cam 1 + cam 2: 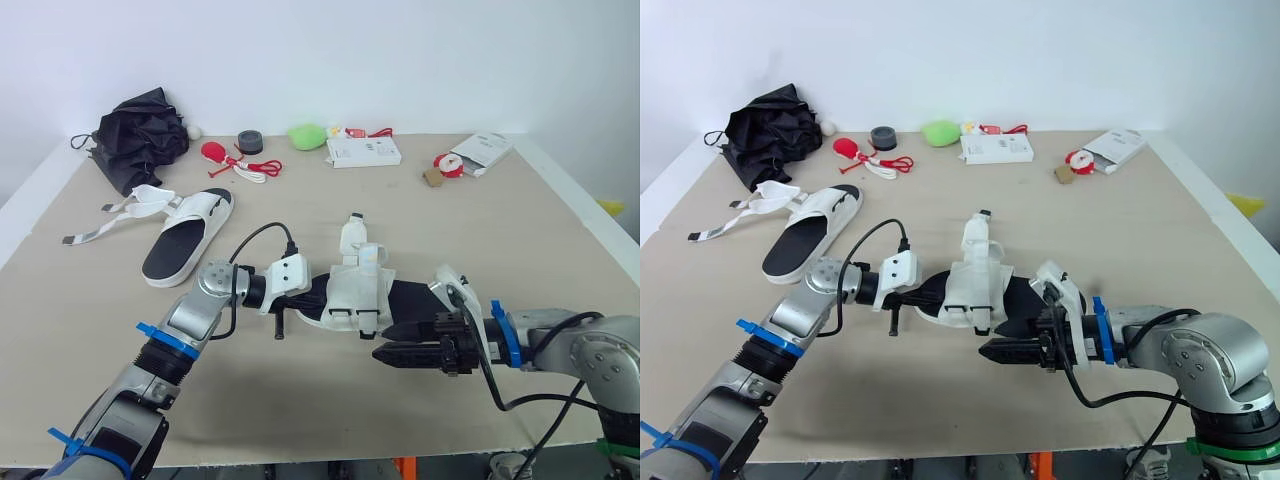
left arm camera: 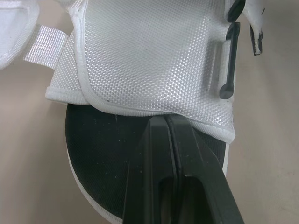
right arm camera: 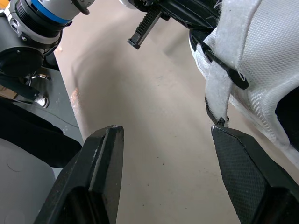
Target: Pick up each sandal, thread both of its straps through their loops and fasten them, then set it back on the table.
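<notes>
Left jaws shut, seemingly on sandal (image 1: pixel 356 289); right jaws open beside strap (image 3: pixel 217 91)

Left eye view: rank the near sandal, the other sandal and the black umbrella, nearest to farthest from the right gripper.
1. near sandal, just beside the right gripper.
2. other sandal, left and farther back.
3. black umbrella, far left corner.

Bench (image 1: pixel 330 215): rectangular, beige matte top, pale white edging; wall (image 1: pixel 420 60) behind: plain white, unmarked; light: soft, even, faint shadows on the bench top.
</notes>
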